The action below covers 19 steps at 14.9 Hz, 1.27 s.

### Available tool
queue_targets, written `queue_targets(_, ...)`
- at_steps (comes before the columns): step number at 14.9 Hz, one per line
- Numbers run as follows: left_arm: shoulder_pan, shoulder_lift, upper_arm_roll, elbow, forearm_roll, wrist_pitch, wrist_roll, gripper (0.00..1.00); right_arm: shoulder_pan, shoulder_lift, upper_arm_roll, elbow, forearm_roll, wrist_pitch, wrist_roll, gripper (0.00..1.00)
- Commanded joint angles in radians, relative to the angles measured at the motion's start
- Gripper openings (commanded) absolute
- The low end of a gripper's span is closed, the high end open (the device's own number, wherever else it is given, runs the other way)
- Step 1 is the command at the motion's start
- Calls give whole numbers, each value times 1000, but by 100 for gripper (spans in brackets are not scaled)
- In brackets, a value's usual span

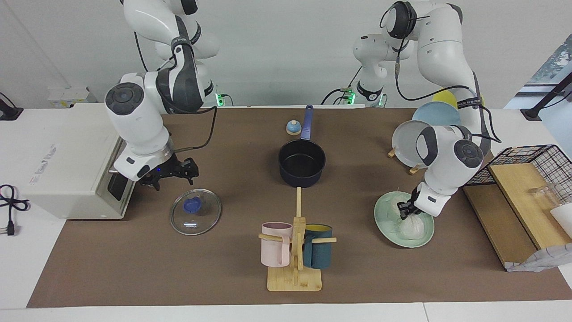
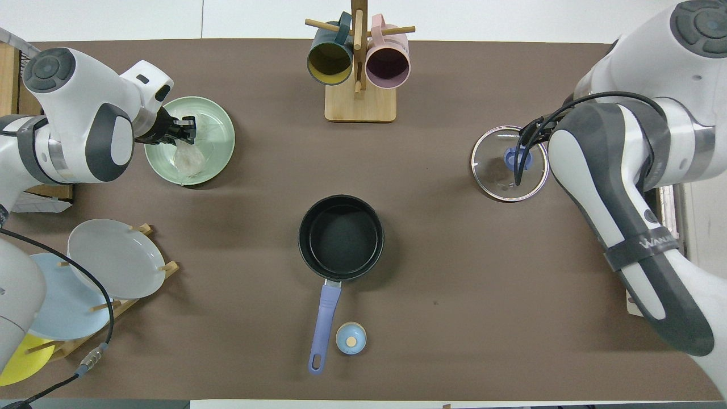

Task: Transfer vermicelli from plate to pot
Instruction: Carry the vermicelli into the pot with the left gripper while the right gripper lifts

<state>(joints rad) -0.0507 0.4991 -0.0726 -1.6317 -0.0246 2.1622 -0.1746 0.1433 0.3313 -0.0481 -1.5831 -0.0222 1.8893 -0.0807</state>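
Now grasp step: left gripper (image 1: 405, 210) pinched on whitish glassy vermicelli clump (image 1: 411, 225), lying on round mint-green plate (image 1: 385, 223). Next — lift, carry over empty dark navy saucepan (image 1: 302, 167). Right gripper (image 1: 172, 172) spread, high over glass lid (image 1: 195, 217) — moving.

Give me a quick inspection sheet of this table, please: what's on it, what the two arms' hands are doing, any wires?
Surface: brown mat over a white table.
Job's things: vermicelli on the mint plate at the left arm's end; pot mid-table, nothing seen inside.
Clutter: glass lid; mug rack with pink and teal mugs; small blue knob beside the pot's handle; plate rack; toaster oven; wire basket.
Grippers: left gripper down in the plate, fingers shut on the vermicelli; right gripper open, above the lid.
Cables: black lead beside the oven; cables along both arms.
Surroundings: white wall.
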Motion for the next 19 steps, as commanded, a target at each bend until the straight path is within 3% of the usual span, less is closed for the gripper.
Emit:
queue_targets(1,-11,-57,-1,76,-9,-158,4,0,-7,41,7,-31,13,68,4,100)
queue_targets(3,-15,-121,-15,182,-104,-359,-32,0,-4,49,10,-92,13,146,4,100)
queue_targets(5,-55,-201,-16,208,-150,-520,-147,0,-1,49,11,-168,13,250,4,100)
queue_targets(8,-162,-324,-35,179,-175,-576,-282,0,-1,57,30,-212,15,306,2,100)
queue_targets(10,-266,-368,-36,89,-176,-538,-383,0,-1,61,33,-219,15,307,-8,100)
queue_targets(13,-386,-457,-36,-145,-205,-389,-440,0,-5,63,33,-255,18,349,-97,100)
queue_targets(16,-474,-446,-38,-275,-222,-236,-500,0,-10,63,33,-255,18,347,-125,96)
queue_targets(19,-505,-392,-38,-321,-238,-128,-505,0,-16,63,33,-253,19,346,-146,88)
